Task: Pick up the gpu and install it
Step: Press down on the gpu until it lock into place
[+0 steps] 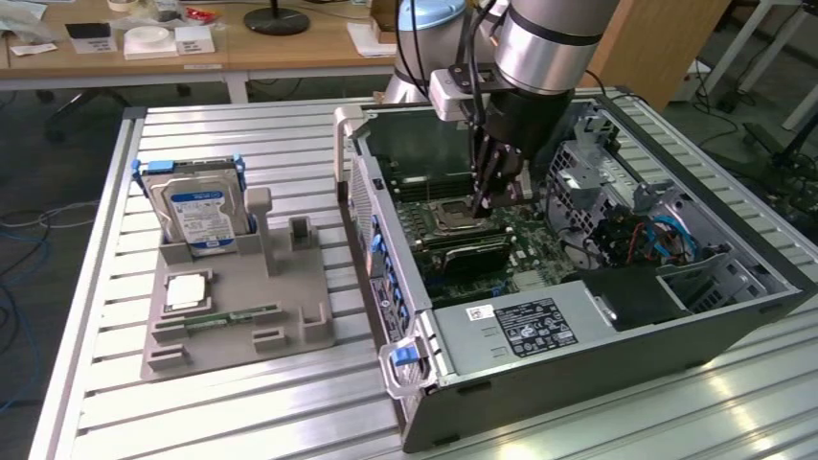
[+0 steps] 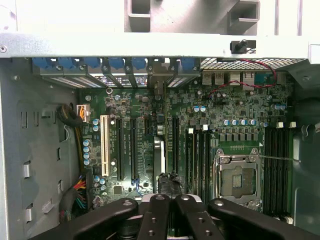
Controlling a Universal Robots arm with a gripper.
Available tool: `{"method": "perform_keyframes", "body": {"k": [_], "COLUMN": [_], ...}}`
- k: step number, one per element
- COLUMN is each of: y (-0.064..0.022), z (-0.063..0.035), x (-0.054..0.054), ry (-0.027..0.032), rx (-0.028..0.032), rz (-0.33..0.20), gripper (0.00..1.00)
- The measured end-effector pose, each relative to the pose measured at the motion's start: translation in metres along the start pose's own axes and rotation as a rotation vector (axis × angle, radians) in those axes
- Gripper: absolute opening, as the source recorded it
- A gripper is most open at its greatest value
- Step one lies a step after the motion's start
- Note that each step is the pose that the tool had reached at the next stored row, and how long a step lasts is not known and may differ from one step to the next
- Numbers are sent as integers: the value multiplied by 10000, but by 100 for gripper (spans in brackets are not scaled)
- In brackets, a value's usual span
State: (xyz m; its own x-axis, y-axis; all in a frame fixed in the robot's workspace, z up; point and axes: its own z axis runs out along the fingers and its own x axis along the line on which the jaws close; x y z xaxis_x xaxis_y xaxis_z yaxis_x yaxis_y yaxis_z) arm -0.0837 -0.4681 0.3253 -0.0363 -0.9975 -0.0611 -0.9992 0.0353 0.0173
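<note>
Gripper (image 1: 485,205) fingers are seen drawn fully together, lowered inside the open computer case (image 1: 665,331) just above the motherboard (image 1: 511,244). In the wrist view, the gripper (image 2: 170,201) is placed at the inner end of the gpu (image 2: 159,159), which is stood on edge in an expansion slot beside the CPU socket (image 2: 236,172). That end is not pinched; whether it is pressed from above cannot be told.

In the exterior view, the gpu (image 1: 461,255) is shown as a dark card upright on the board, probably so its bracket end lines up with the blue retaining clips (image 2: 115,63) at the case wall.

Outside the case, the hard drive (image 1: 198,213) is left upright in the grey parts holder (image 1: 237,335).
</note>
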Motion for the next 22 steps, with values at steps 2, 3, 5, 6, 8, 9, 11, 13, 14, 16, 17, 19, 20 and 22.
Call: {"method": "perform_keyframes", "body": {"k": [2, 3, 5, 6, 8, 9, 11, 13, 14, 16, 17, 19, 20, 22], "y": [0, 0, 0, 0, 2, 2, 2, 4, 4, 5, 6, 11, 14, 18], "z": [0, 0, 0, 0, 0, 2, 9, 37, 56, 94, 112, 148, 166, 188], "x": [0, 0, 0, 0, -7, -15, -30, -37, -41, -47, -49, -52, -52, -52], "ry": [0, 0, 1, 0, 1, 1, 0, -1, -1, -2, -1, -1, 0, -1], "rx": [0, 0, 0, 0, 0, -1, 0, 1, 1, 1, 0, 0, 0, 1], "rz": [0, 0, 0, 0, 3, 3, 1, 0, 1, 0, 0, 1, 1, 0], "gripper": [11, 11, 11, 11, 11, 11, 11, 11, 11, 11, 11, 11, 11, 11]}}
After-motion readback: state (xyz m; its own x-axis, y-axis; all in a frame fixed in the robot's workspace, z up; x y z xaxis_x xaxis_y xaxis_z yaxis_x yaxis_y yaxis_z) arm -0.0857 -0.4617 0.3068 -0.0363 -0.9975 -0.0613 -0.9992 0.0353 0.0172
